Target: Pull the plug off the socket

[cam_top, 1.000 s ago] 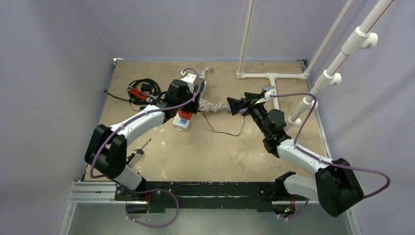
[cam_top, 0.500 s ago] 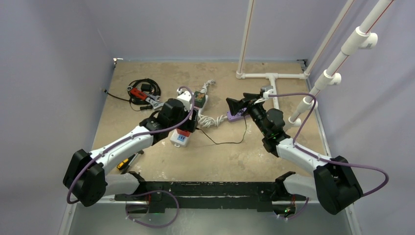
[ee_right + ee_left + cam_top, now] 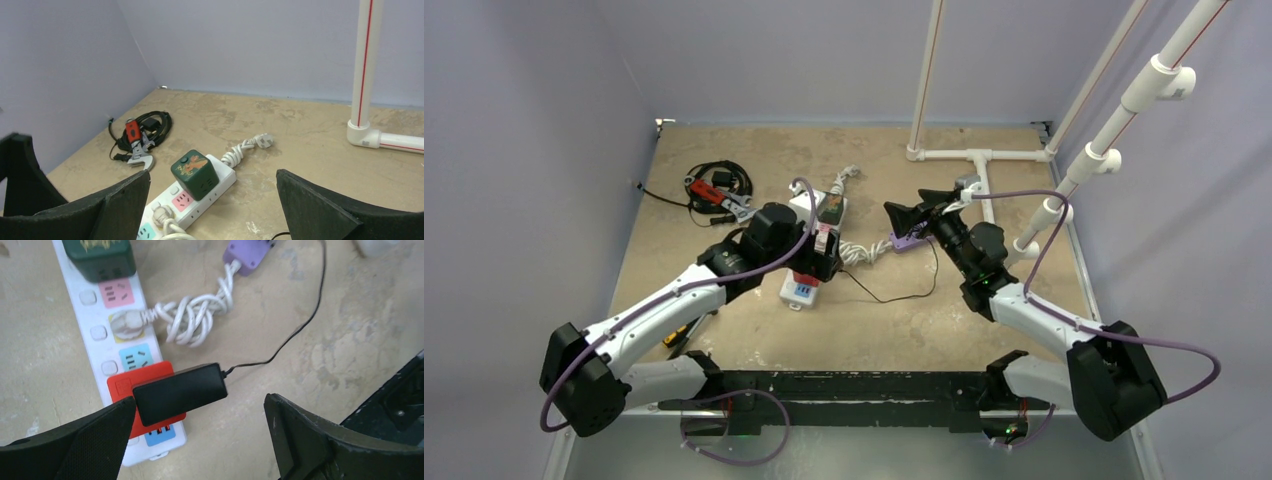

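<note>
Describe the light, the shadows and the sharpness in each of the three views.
Top external view: even, diffuse light, no glare, faint shadows on the table. Left wrist view: the socket and the black adapter are sharp, shadows soft. Right wrist view: the green cube is clear; the end effector's fingers come out nearly black.

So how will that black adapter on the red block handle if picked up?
The black adapter looks like a rigid, smooth box: probably firm, perhaps slippery. Its thin cord lies slack, so it should trail limply. Nothing visibly holds the socket down, so it may drag along.
</note>
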`<state>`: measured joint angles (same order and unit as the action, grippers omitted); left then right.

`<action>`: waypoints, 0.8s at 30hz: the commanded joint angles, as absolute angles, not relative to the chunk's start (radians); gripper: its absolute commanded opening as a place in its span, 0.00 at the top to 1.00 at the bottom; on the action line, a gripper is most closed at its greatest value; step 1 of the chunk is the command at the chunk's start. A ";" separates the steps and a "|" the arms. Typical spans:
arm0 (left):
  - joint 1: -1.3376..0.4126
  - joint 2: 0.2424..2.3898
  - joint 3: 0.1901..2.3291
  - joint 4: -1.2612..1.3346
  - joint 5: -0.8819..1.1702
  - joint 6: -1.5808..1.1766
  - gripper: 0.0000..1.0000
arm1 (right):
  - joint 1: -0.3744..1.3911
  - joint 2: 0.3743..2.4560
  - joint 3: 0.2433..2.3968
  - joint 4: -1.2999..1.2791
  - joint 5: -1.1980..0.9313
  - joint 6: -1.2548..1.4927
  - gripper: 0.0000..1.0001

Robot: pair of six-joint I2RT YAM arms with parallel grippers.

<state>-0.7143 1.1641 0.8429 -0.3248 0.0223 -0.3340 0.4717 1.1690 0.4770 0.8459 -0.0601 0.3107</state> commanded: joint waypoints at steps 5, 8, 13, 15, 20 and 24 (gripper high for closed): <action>-0.692 1.109 1.028 -0.400 -0.110 -0.320 0.01 | 0.524 1.107 0.493 0.903 -0.140 0.245 0.01; -0.560 1.117 0.992 -0.361 -0.037 -0.333 0.01 | 0.570 1.100 0.494 0.911 -0.141 0.220 0.04; -0.418 1.175 0.926 -0.260 0.052 -0.337 0.01 | 0.667 1.109 0.509 0.913 -0.114 0.170 0.09; -0.381 1.207 0.931 -0.258 0.110 -0.328 0.01 | 0.717 1.127 0.530 0.894 -0.103 0.140 0.12; -0.368 1.213 0.904 -0.272 0.080 -0.301 0.01 | 0.777 1.191 0.638 0.785 -0.186 0.088 0.13; -0.367 1.201 0.885 -0.275 0.043 -0.302 0.01 | 0.812 1.242 0.691 0.748 -0.218 0.045 0.15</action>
